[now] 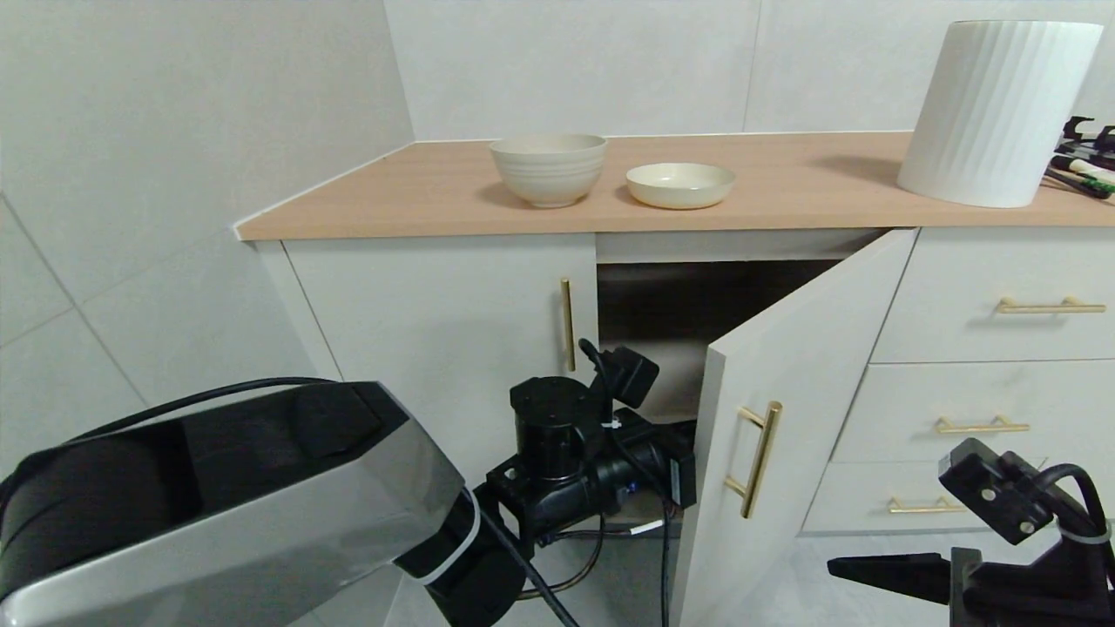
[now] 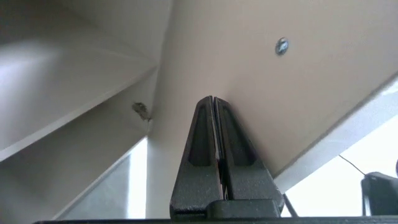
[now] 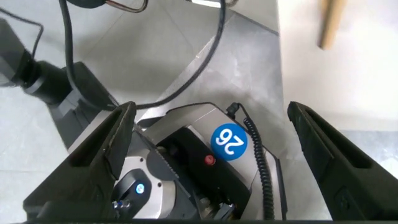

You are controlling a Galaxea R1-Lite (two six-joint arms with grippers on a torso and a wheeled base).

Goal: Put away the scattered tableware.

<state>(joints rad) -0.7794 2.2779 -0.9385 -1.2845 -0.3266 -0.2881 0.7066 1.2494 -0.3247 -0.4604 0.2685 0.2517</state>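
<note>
- Pale tiled walls meet in a corner behind a wooden countertop that runs across the head view.
- Below it stands a white cabinet; its right-hand door is swung open, with a dark opening at 9 o'clock from the door.
- A drawer stack with brass handles sits at 3 o'clock from the door.
- A tall white ribbed canister stands upright on the countertop, at 2 o'clock in the head view.
- The left gripper has its fingers pressed flat together with nothing between them, tips close to a pale panel with a screw.
- The right gripper is spread wide, holding nothing, low over the tiled floor at 5 o'clock in the head view.
- A deep ribbed cream bowl sits upright on the countertop at 12 o'clock.
- A shallow cream dish sits near the bowl, at 3 o'clock from it, not touching.
- Dark hand tools lie at 3 o'clock from the canister.
</note>
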